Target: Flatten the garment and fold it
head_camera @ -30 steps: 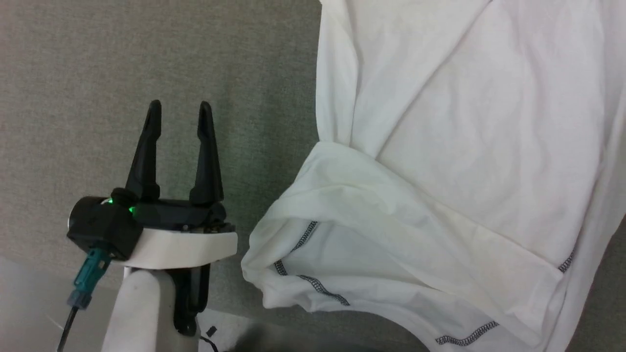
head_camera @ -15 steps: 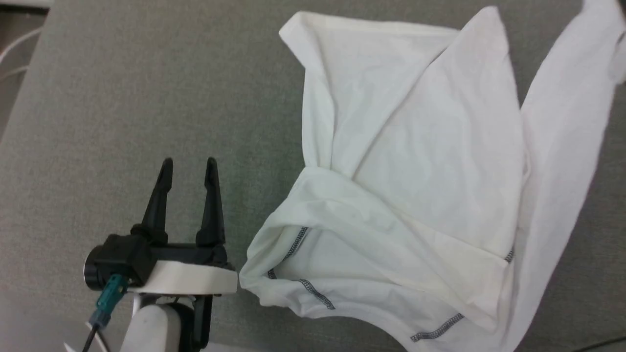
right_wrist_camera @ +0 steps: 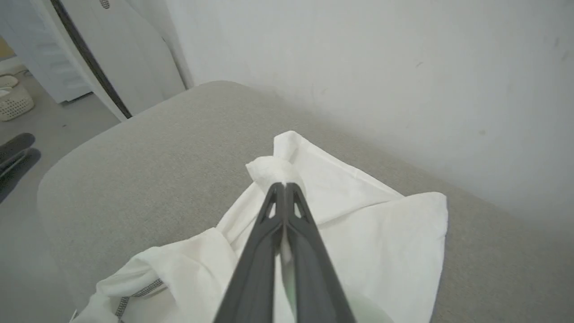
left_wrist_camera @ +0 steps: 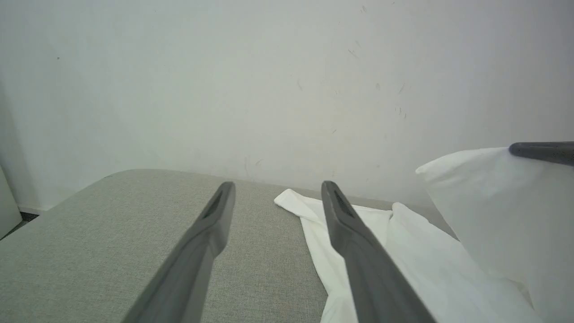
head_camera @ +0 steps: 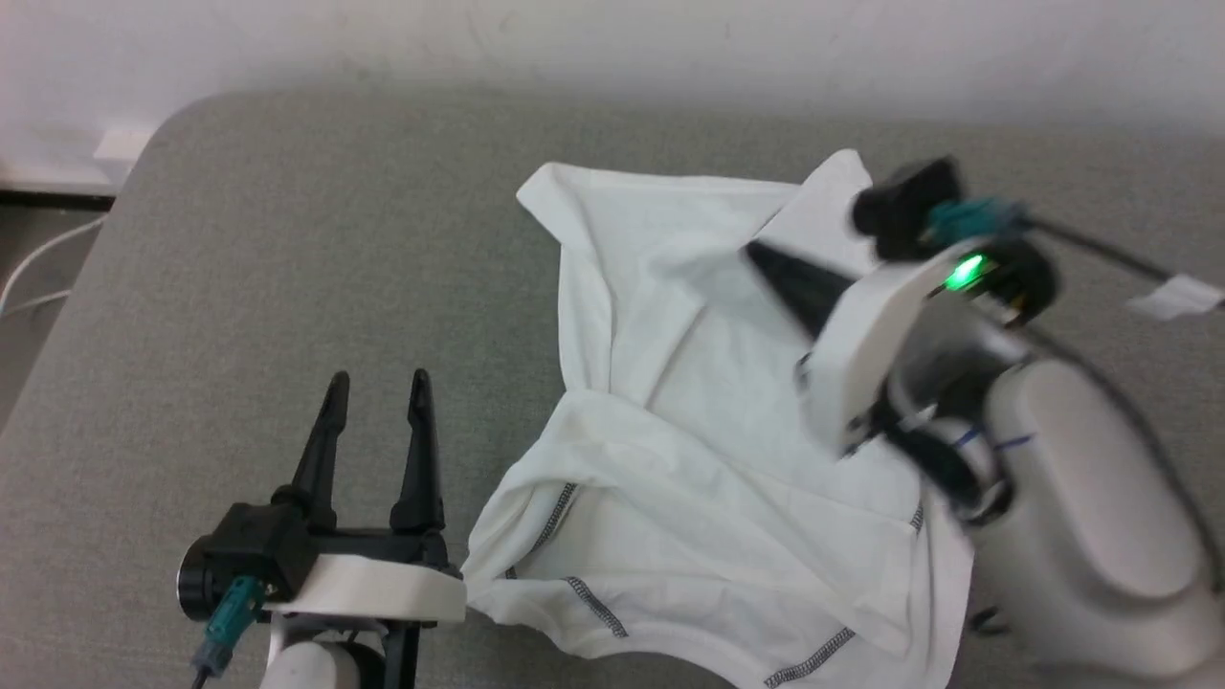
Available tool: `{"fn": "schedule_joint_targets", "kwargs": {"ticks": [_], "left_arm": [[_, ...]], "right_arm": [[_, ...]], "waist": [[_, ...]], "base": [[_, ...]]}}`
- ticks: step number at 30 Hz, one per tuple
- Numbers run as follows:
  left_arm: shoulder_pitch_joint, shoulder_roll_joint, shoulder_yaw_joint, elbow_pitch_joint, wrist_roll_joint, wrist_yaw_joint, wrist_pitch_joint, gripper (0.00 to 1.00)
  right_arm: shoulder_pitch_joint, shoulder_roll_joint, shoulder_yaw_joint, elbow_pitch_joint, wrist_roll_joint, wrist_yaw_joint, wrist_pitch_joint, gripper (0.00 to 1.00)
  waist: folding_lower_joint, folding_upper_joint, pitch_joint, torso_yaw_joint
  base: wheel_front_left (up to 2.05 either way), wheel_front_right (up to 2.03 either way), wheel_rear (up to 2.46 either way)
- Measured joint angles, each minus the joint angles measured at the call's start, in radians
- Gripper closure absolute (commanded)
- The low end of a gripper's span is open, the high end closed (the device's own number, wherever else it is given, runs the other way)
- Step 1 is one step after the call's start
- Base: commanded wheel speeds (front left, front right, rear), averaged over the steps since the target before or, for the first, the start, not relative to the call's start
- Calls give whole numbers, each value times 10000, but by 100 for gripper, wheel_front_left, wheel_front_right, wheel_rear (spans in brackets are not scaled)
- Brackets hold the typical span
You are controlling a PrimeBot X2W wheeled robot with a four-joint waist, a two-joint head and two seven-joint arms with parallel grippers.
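left hand [head_camera: 378, 378] upright, fingers apart; right hand [right_wrist_camera: 284, 185] fingers pressed together

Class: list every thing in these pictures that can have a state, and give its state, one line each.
T-shirt: rumpled, not yet flat, one part pinched and lifted.
Right gripper: shut on a bunch of T-shirt fabric.
Left gripper: open, empty, beside the T-shirt.

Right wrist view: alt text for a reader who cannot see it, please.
The right end effector, shut, pinches a bunched bit of a white T-shirt lying crumpled on a grey cushioned surface. A pale wall stands behind.
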Motion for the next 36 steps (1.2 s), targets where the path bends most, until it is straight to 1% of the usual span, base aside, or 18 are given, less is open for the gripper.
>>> {"fn": "schedule_joint_targets", "kwargs": {"ticks": [4, 8, 13, 17, 23, 24, 25, 26, 28, 31, 34, 36], "left_arm": [[37, 0, -65, 109, -2, 0, 0, 0], [35, 0, -257, 247, -10, -10, 0, 0], [13, -2, -598, 449, -113, -21, 0, 0], [-18, -2, -750, 545, -249, -13, 0, 0], [-250, -2, -886, 591, -376, 19, 0, 0], [-267, -2, -901, 604, -378, 40, 0, 0], [-282, -2, -922, 623, -378, 81, 0, 0], [-293, -2, -924, 640, -385, 82, 0, 0], [-322, -2, -920, 708, -412, 88, 0, 0], [-320, -2, -872, 828, -420, 88, 0, 0], [-283, -4, -761, 965, -414, 94, 0, 0], [-185, -2, -631, 1035, -385, 151, 0, 0]], "right_arm": [[600, 978, 817, 163, 378, 0, -138, 100], [787, 1453, 1551, 1009, 575, 0, -502, 100], [759, 1599, 2130, 2349, 825, 0, -1204, 100], [676, 1609, 3110, 2986, 1741, -2, -2006, 100], [56, 1615, 4288, 4100, 2360, -2, -3064, 99], [-28, 1615, 4460, 4253, 2522, -2, -3164, 74], [-111, 1615, 4658, 4431, 2598, -2, -3219, 52], [-159, 1616, 4819, 4552, 2706, -2, -3346, 0], [-256, 1607, 5162, 4729, 2903, -2, -3636, 0], [-355, 1611, 5634, 4727, 3014, -2, -4364, 0], [-453, 1618, 5887, 4567, 2888, 0, -5413, 0], [-457, 1632, 5814, 4451, 2633, 0, -6234, 0]], "waist": [[1, 0, -279, -99], [2, -2, -350, -18], [2, -2, -185, 275], [3, -2, 143, 501], [5, -2, 655, 683], [5, -2, 714, 698], [5, -2, 760, 709], [5, -2, 794, 712], [6, -2, 792, 700], [5, -2, 657, 663], [4, -2, 417, 588], [3, -2, 239, 515]], "base": [[0, 0, 0], [0, 0, 0], [0, 0, 0], [0, 0, 0], [0, 0, 0], [0, 0, 0], [0, 0, 0], [0, 0, 0], [0, 0, 0], [0, 0, 0], [0, 0, 0], [0, 0, 0]]}}
